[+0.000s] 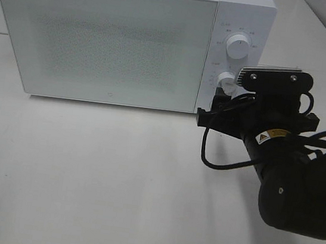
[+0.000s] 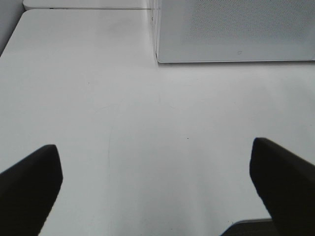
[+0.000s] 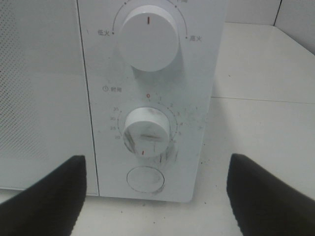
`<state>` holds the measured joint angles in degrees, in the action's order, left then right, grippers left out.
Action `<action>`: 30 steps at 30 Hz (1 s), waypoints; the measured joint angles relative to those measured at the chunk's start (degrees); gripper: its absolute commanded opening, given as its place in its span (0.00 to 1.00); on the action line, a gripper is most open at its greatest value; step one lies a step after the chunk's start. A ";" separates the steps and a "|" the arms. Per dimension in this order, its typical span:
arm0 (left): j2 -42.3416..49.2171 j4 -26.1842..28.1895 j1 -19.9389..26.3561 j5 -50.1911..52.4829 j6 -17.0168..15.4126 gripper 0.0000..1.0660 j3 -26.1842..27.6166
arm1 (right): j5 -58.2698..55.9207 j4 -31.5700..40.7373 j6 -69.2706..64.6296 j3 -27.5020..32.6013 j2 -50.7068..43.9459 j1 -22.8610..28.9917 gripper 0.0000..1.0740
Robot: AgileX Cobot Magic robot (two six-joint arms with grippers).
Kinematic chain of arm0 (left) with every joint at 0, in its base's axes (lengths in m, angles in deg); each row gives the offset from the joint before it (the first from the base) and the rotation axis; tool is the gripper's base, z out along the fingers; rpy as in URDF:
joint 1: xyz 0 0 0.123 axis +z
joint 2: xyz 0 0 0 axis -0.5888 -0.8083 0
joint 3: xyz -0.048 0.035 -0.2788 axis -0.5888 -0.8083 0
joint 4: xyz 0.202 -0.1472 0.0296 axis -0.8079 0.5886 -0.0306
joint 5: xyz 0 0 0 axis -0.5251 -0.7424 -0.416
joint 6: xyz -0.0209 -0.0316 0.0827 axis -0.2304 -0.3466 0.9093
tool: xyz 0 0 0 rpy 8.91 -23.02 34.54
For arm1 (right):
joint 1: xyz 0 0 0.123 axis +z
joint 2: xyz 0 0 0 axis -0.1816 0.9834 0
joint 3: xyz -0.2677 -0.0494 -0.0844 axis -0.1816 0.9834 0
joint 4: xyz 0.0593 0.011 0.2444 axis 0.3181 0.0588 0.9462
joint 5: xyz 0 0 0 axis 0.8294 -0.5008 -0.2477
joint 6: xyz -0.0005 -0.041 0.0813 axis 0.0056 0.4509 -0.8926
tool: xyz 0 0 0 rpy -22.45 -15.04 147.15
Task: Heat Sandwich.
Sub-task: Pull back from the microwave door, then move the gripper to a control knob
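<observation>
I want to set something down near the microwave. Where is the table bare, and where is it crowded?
Bare table spreads in front of the microwave door and past its left corner, below the open left gripper. Crowded: the right front corner, where the open right gripper and its arm face the timer knob.

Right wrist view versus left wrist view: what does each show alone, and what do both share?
Only the right wrist view: the round white upper dial, the round white lower dial, a round white button, and the open right gripper. Only the left wrist view: the open left gripper over a stretch of the flat white table. Both: the white box-shaped microwave and that table; neither shows the sandwich.
</observation>
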<state>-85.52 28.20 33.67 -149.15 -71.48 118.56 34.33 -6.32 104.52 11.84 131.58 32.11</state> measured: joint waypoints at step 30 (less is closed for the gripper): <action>0.00 0.00 0.00 0.00 0.34 0.92 0.00 | -3.50 -7.28 -0.63 -14.73 12.72 -8.65 0.71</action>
<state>-85.52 28.20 33.67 -149.15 -71.13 118.56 30.84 -13.60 103.89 -2.88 144.30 23.46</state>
